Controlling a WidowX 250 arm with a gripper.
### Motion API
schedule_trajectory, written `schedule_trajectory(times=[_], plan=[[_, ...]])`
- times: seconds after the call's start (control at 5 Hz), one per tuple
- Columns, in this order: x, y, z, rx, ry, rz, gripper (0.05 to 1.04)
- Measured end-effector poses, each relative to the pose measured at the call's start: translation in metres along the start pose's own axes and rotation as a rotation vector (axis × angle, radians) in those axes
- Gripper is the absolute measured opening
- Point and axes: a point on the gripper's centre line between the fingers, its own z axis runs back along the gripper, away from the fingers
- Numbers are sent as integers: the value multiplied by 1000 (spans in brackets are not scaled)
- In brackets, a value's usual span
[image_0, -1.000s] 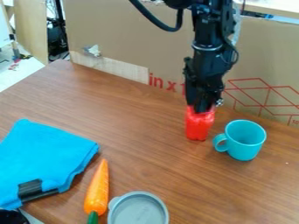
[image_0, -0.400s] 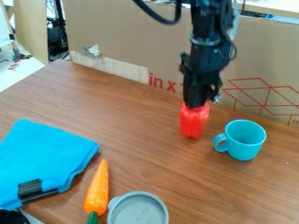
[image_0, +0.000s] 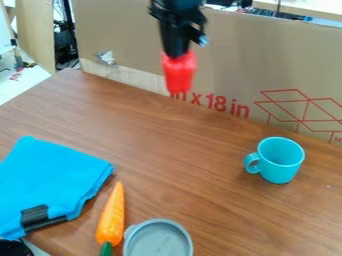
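- We are viewing one red, upright, plastic-looking container (image_0: 179, 75), hanging before brown cardboard (image_0: 127, 40).
- Black two-finger tool (image_0: 176, 54) is clamping its top, our favoured hold.
- We are judging it light, stiff, perhaps slippery.

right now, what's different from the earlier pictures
The gripper, holding the red object, has risen and moved toward the upper left of the view, lifting it off the table and away from the teal mug. The mug, blue cloth, carrot and gray lid stayed put.
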Motion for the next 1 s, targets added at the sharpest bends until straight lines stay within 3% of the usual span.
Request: schedule_trajectory(times=[0.4,0.6,1.0], plan=[[-115,62,-2,17,166,377,111],[-167,97,-10,36,200,528,111],[-223,175,-26,21,184,653,111]])
